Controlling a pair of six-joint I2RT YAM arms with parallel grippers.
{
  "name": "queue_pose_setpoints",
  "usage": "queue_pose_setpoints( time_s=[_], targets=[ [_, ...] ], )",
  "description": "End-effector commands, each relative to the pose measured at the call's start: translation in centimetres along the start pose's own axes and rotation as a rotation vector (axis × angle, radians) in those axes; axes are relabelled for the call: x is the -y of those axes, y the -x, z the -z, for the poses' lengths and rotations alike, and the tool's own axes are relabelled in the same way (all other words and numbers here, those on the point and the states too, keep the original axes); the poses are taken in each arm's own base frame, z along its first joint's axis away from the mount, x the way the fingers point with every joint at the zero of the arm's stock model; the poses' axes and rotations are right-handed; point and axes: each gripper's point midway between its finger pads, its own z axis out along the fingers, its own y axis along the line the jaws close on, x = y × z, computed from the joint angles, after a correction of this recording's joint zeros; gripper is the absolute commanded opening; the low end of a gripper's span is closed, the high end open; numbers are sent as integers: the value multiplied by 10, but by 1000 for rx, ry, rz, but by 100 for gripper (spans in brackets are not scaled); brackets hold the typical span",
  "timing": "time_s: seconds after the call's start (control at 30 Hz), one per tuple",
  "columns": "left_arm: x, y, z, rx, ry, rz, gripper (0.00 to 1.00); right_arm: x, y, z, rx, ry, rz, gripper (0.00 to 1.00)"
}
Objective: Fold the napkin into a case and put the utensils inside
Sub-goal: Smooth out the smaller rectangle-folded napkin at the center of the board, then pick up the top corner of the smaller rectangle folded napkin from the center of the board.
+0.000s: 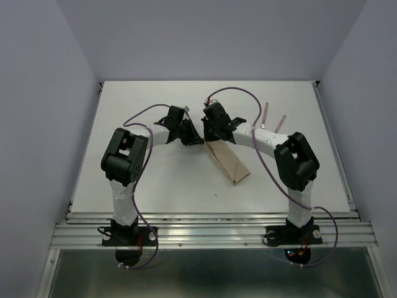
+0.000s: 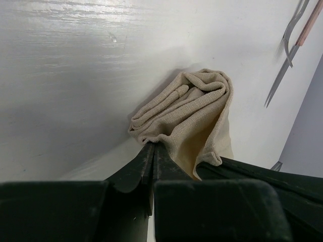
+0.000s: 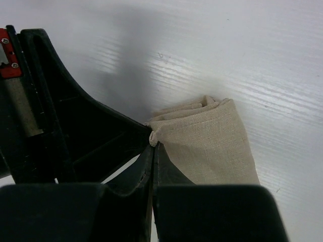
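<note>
The tan napkin [image 1: 228,162] lies mid-table, folded into a narrow strip that runs from the grippers toward the near right. Both grippers meet at its far end. My left gripper [image 1: 196,139] is shut, its tips [image 2: 153,146] pinching the bunched cloth edge [image 2: 192,108]. My right gripper [image 1: 210,136] is shut too, with a small corner of napkin [image 3: 212,143] caught at its tips [image 3: 154,145]. The two utensils [image 1: 265,115] lie side by side at the far right of the table, pink handles and silver ends [image 2: 288,48], apart from the napkin.
The white table [image 1: 155,186] ends in a metal rail [image 1: 211,233] at the near edge where the arm bases stand. Grey walls close in the back and both sides. The left gripper's black body [image 3: 75,131] fills the left of the right wrist view.
</note>
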Motion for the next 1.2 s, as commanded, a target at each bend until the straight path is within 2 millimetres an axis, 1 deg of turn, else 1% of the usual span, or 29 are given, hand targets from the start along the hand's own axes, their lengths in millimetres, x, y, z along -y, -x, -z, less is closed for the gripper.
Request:
queue_pose_setpoints(
  time_s=[0.0, 0.1, 0.23, 0.27, 0.4, 0.43, 0.57, 0.67, 0.7, 0.77, 0.8, 0.83, 0.87, 0.9, 1.03, 1.07, 1.1, 1.13, 1.17],
  targets=[
    [19, 9, 1, 20, -60, -27, 10, -10, 6, -4, 18, 63, -1, 1],
    [18, 8, 0, 19, -57, -26, 10, -9, -3, -11, -6, 58, 2, 1],
    [19, 8, 3, 24, -56, -21, 10, -4, -9, -17, -20, 35, 10, 10],
    [19, 8, 4, 26, -56, -21, 9, -3, -8, -17, -17, 28, 11, 14],
    [20, 9, 11, 39, -47, -25, 9, -1, -1, -13, -1, 13, 21, 16],
    [24, 10, 15, 48, -50, -30, 9, -1, 2, -11, 8, 12, 23, 17],
    [22, 10, 25, 65, -36, -26, 10, -3, 9, -3, 23, 22, 28, 18],
    [20, 12, 34, 79, -23, -22, 14, -5, 9, 1, 22, 37, 46, 24],
    [18, 13, 36, 84, -17, -17, 17, -5, 10, 3, 21, 40, 50, 29],
    [17, 16, 43, 99, -12, -19, 20, -4, 9, 4, 17, 42, 65, 30],
    [15, 17, 46, 105, -2, -17, 24, -4, 8, 4, 14, 42, 68, 32],
    [17, 19, 51, 117, -5, -22, 27, -4, 8, 4, 13, 46, 79, 33],
    [16, 21, 53, 123, -3, -22, 32, -4, 5, 2, 5, 45, 86, 35],
    [15, 22, 56, 127, 5, -20, 33, -4, 5, 2, 1, 48, 91, 40],
    [15, 31, 65, 160, 12, -20, 34, -3, 1, 1, -12, 48, 117, 45],
    [11, 32, 67, 164, 17, -13, 34, -2, 1, 2, -14, 49, 122, 47],
    [6, 30, 68, 153, 37, 0, 34, -3, 0, 2, -17, 53, 127, 49],
    [5, 31, 69, 156, 37, 2, 34, -2, -1, 2, -20, 53, 138, 50],
    [3, 31, 69, 157, 40, 6, 34, -6, -2, 2, -22, 58, 152, 53]
  ],
)
